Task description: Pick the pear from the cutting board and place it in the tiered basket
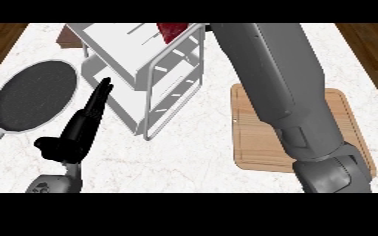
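No pear shows anywhere; whether the right hand has it I cannot tell, since the right forearm (pixel 288 95) runs up past the frame's top and that hand is out of sight. Under it, at right, lies the wooden cutting board (pixel 255 152). Upper centre stands the white tiered basket (pixel 159 87), a dark red object (pixel 171 31) on its top shelf. Lower left, the left hand (pixel 77 130) rests with straight fingers, holding nothing, beside a dark round plate (pixel 37 95).

The right grey forearm (pixel 284 87) runs up out of the top edge, so its hand is not visible. The same forearm covers the middle of the pale wooden cutting board (pixel 255 145). Beyond the left black hand (pixel 77 130), a dark red object (pixel 171 30) on the white wire tiered basket (pixel 144 75) is cut off by the top edge.
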Robot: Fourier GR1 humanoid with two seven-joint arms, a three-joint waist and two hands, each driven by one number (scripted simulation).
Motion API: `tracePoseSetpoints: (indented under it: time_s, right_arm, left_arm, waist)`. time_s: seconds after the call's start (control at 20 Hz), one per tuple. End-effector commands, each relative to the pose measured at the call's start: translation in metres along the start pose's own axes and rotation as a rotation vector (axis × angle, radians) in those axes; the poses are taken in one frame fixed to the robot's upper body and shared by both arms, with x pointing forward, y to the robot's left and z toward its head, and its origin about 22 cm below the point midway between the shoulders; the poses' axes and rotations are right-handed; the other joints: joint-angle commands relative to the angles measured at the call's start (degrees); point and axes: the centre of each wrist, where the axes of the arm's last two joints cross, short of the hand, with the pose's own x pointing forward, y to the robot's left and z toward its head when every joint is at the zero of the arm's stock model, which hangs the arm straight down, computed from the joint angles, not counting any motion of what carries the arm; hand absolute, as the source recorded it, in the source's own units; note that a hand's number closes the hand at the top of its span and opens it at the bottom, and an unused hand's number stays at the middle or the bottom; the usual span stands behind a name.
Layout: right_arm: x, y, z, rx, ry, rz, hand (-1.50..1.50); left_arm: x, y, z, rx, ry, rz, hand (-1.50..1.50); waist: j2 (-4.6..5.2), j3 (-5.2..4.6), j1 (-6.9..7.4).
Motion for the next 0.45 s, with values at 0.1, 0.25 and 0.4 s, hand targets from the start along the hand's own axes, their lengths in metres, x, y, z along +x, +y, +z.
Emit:
tracePoseSetpoints:
  time_s: [0.1,0.25,0.4]
  right_arm:
    - [0.005,-0.033,-0.010,-0.134,0.154,-0.187,-1.50]
    - [-0.008,-0.046,-0.008,-0.127,0.152,-0.169,-1.50]
    - [-0.024,-0.057,-0.009,-0.104,0.176,-0.136,-1.50]
  left_arm:
    - [-0.032,0.000,0.030,0.040,0.150,0.039,0.00]
    - [-0.027,0.011,0.029,0.065,0.165,0.026,0.00]
    - [-0.024,0.011,0.026,0.081,0.146,0.022,0.00]
  waist:
    - [-0.65,-0.52,-3.77]
    - [-1.17,-0.44,-4.62]
    - [-1.29,-0.40,-5.86]
